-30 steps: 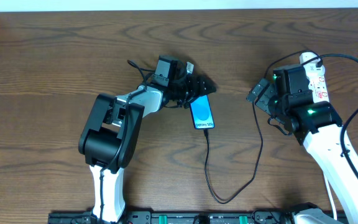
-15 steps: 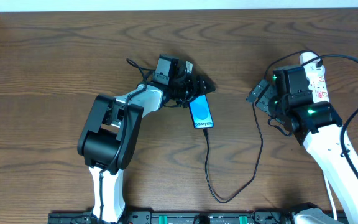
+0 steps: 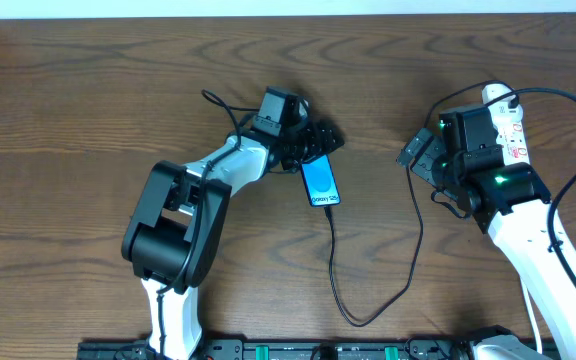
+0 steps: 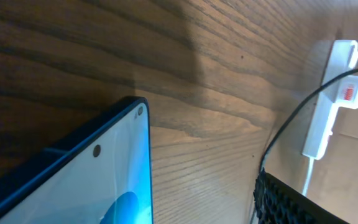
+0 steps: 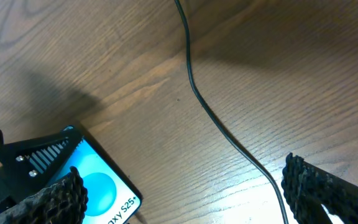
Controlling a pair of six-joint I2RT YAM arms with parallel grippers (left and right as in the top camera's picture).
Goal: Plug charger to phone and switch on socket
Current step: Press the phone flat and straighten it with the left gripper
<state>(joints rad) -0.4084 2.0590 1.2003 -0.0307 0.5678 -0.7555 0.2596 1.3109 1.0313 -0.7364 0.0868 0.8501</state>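
The phone (image 3: 319, 181) lies on the table with its blue screen up and its white text strip at the near end. My left gripper (image 3: 306, 148) is open at the phone's far end. The phone fills the lower left of the left wrist view (image 4: 86, 180). The charger's thin black cable (image 3: 340, 290) meets the phone's near end, loops toward the front, then runs up to the right. The white socket strip (image 3: 509, 125) lies at the far right, partly under my right arm, and also shows in the left wrist view (image 4: 328, 93). My right gripper (image 3: 418, 155) is open and empty, with the cable (image 5: 229, 140) on the table between its fingers.
A white adapter with a red mark (image 4: 350, 92) sits on the socket strip. The phone's near corner shows in the right wrist view (image 5: 101, 190). Thicker black robot cables arc over the strip at the far right (image 3: 568, 100). The table's far edge (image 3: 288, 12) runs along the top.
My left gripper has shifted slightly, and the phone has turned and moved a little to the left. The right arm has not moved.
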